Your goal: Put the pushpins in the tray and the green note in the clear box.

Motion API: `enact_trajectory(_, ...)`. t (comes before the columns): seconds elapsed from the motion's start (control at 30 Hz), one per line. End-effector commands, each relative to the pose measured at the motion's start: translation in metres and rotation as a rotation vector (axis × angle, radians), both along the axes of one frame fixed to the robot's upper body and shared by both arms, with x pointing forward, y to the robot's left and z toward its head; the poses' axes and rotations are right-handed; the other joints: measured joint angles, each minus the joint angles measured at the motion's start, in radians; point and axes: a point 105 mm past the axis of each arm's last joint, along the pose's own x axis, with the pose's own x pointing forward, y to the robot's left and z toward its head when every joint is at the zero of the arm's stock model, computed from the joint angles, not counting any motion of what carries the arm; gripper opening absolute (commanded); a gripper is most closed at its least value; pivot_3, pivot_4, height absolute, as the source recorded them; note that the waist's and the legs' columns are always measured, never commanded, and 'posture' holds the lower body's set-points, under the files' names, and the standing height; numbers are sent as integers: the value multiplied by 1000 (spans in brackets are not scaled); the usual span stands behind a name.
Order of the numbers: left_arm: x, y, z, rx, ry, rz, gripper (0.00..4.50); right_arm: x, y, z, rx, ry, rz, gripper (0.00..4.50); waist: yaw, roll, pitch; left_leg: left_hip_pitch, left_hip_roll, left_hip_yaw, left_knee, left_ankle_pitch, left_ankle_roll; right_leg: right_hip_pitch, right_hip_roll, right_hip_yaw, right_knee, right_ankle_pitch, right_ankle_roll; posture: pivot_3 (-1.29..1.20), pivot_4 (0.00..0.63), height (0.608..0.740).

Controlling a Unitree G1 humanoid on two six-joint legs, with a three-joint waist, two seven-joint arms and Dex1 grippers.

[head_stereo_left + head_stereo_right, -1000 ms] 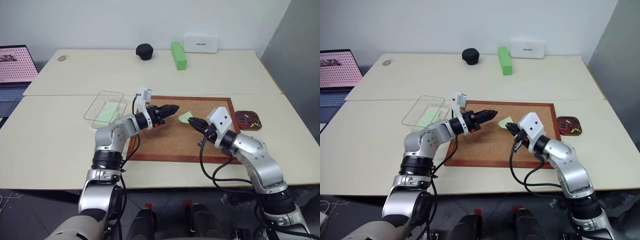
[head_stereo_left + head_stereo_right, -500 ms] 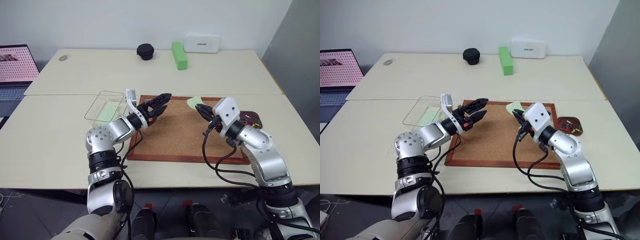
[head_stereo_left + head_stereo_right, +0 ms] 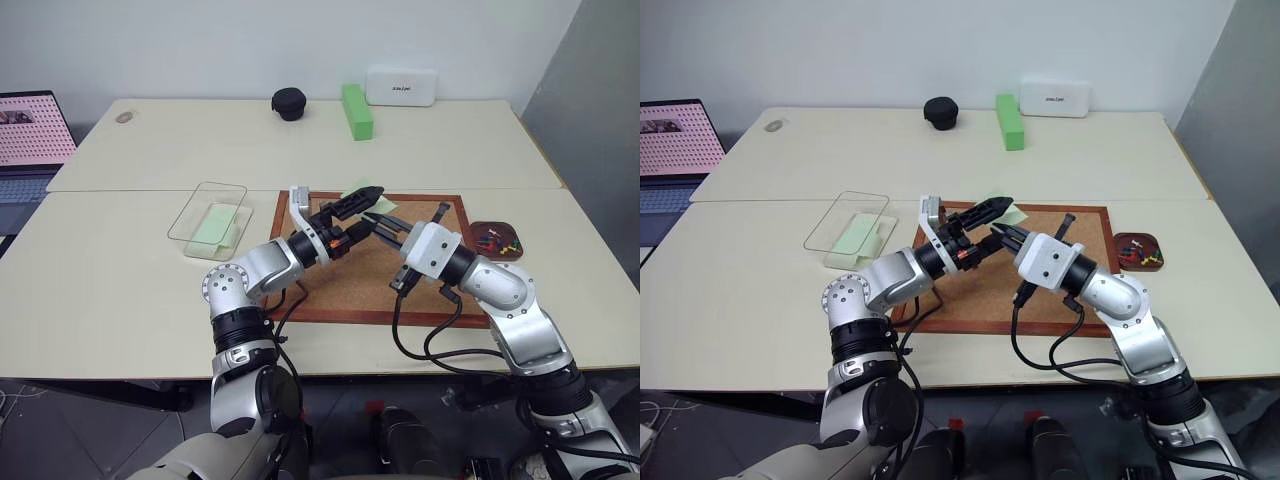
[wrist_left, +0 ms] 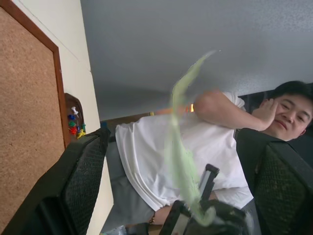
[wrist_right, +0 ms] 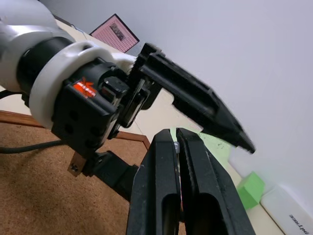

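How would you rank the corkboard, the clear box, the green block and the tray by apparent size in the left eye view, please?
Largest to smallest:
1. Corkboard, clearly largest, though the arms cover part of it.
2. Clear box.
3. Green block and tray look about alike; the block lies farther from the camera, so I would not rank those two.

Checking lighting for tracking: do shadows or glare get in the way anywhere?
Left eye view: soft shadows beneath the arms on the corkboard, no glare on the clear box. Right wrist view: the left gripper looks dark against the pale wall.
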Motion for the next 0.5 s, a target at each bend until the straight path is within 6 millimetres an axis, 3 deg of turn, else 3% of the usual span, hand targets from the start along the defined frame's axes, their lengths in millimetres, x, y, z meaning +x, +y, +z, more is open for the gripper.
enact_trajectory(0.03,-2,0,14,-29,-51,0,3788,1,-4,14,20,-64,-14,0,0,0,0,0,0,0,0,0,0,0,0,0,0,0,0,0,150,740)
enact_trajectory(0.5,-5,3,17,-32,-70,-4,1056,5,-10,17,39,-66,-38,0,0,0,0,0,0,0,0,0,0,0,0,0,0,0,0,0,150,740)
